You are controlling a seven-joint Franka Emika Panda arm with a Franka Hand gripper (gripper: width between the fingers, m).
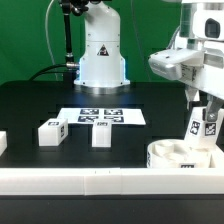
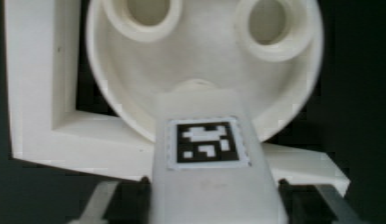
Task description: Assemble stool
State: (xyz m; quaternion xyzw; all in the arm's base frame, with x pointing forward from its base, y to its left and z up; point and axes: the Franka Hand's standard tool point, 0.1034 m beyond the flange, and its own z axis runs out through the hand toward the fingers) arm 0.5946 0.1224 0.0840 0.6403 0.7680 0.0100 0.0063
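Observation:
The round white seat disc [image 1: 182, 155] lies at the table's front on the exterior view's right, tucked into the corner of the white rail. My gripper [image 1: 206, 112] hangs just above it, closing on a white tagged leg [image 1: 205, 126] that stands upright over the disc's far edge. In the wrist view the leg [image 2: 211, 150] fills the space between the dark fingers [image 2: 129, 196], both pads at its sides, with the seat disc [image 2: 199, 60] and its two holes beyond. My gripper [image 2: 211, 203] shows only at the frame's edge. Two more legs [image 1: 50, 131] [image 1: 101, 133] rest on the black table.
The marker board [image 1: 100, 116] lies flat mid-table. A long white rail [image 1: 90, 181] runs along the front edge and turns a corner beside the seat [image 2: 39, 100]. A white piece [image 1: 3, 143] sits at the left edge. The robot base [image 1: 102, 55] stands at the back.

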